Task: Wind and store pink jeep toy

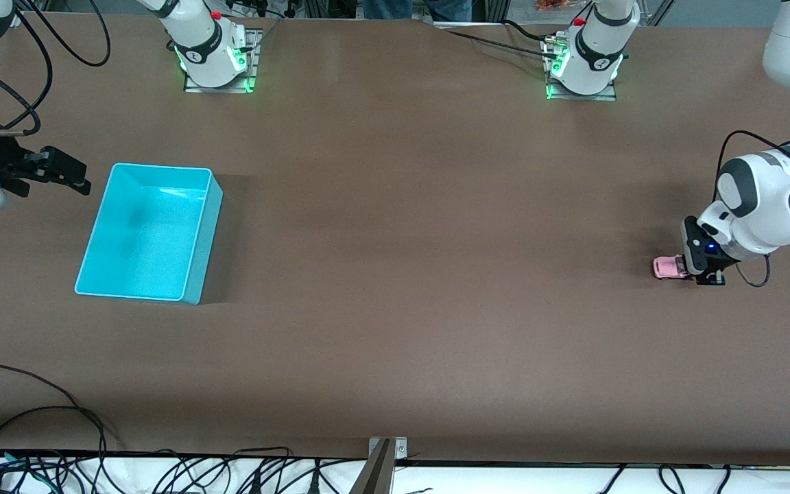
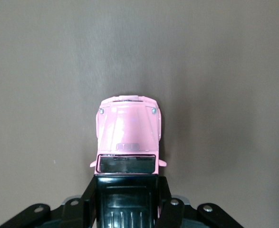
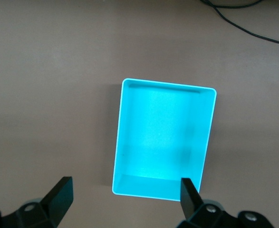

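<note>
The pink jeep toy (image 1: 669, 267) (image 2: 129, 137) is seen on the table (image 1: 409, 274) toward the left arm's end, well apart from the cyan bin (image 1: 197, 264) (image 3: 203, 166) at the right arm's end. The left gripper (image 1: 700, 274) (image 2: 126, 202) is down at table level w/ jaws clamped on the jeep's black rear – pink hood sticks out past the fingers (image 2: 88, 199). The right gripper (image 1: 59, 171) (image 3: 125, 194) is held in the air beside the bin – jaws apart, nothing gripped. The bin is seen empty.
</note>
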You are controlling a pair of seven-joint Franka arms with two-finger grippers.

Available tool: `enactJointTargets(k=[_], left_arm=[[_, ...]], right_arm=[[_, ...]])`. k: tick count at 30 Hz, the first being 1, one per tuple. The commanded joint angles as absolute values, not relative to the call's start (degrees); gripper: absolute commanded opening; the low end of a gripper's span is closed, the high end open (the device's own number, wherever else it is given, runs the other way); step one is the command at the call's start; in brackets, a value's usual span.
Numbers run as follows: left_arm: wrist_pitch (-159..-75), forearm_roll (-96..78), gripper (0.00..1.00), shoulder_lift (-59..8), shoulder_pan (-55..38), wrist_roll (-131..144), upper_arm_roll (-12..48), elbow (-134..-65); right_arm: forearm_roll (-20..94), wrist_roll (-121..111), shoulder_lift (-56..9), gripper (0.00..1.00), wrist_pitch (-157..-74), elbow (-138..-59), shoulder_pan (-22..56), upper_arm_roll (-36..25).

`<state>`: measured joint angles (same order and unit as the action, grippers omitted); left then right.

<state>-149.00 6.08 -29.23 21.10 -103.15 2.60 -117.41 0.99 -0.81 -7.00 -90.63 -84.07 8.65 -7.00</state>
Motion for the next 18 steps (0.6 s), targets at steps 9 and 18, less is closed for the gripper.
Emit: enactJointTargets(k=[9, 18], left_arm=[[-148.1, 7.3, 0.06, -31.82, 25.84, -108.45, 2.9, -117.16], [-148.1, 7.3, 0.06, -31.82, 26.63, -110.04, 2.9, -117.07]], right_arm=[[0.97, -1.14, -7.12, 1.0, -89.38, -82.79, 8.7, -6.86], [0.97, -1.05, -7.12, 1.0, -89.38, -82.79, 8.7, -6.86]])
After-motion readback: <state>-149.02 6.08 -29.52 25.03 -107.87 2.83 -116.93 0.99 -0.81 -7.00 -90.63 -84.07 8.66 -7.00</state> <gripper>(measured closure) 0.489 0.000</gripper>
